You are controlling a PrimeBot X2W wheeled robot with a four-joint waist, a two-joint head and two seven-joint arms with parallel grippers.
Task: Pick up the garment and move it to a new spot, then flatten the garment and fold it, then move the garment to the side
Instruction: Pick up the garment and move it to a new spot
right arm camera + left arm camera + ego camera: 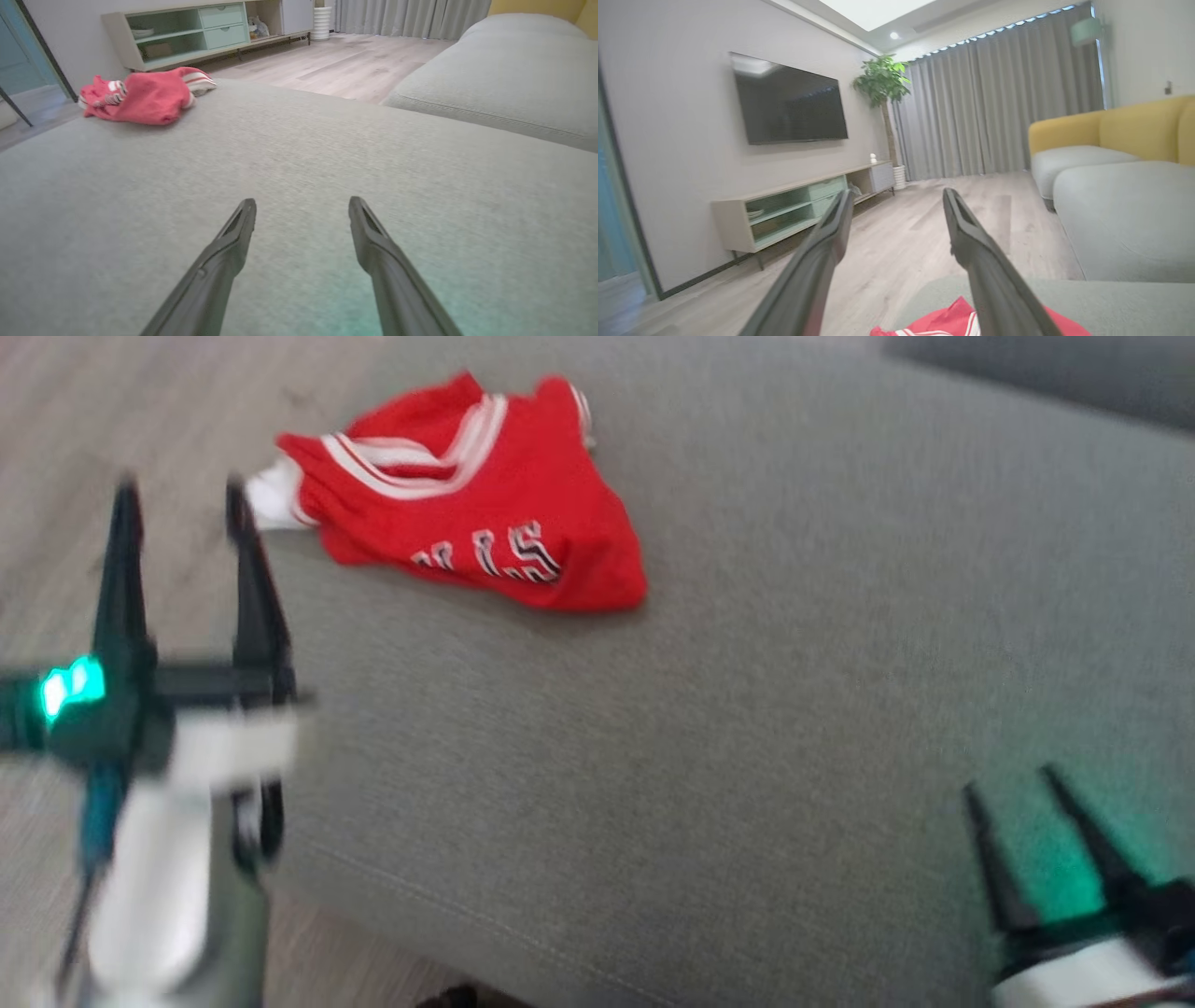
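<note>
The garment (pixel 476 495) is a red jersey with white trim and dark lettering, lying crumpled near the far left edge of a grey cushion (pixel 747 691). In the right wrist view the garment (pixel 140 95) lies far off at the upper left. The left wrist view catches a red corner of the garment (pixel 943 322) at its bottom edge. My left gripper (pixel 182 495) is open, raised at the cushion's left edge, just left of the jersey and apart from it. My right gripper (pixel 1013 784) is open low over the cushion's near right part, with nothing between its fingers.
Wooden floor (pixel 93 429) runs along the cushion's left side. A TV cabinet (pixel 794 210), a wall TV (pixel 789 107) and a potted plant (pixel 882 84) stand beyond it. A yellow-backed sofa (pixel 1111 140) and another grey cushion (pixel 504 93) sit to the right.
</note>
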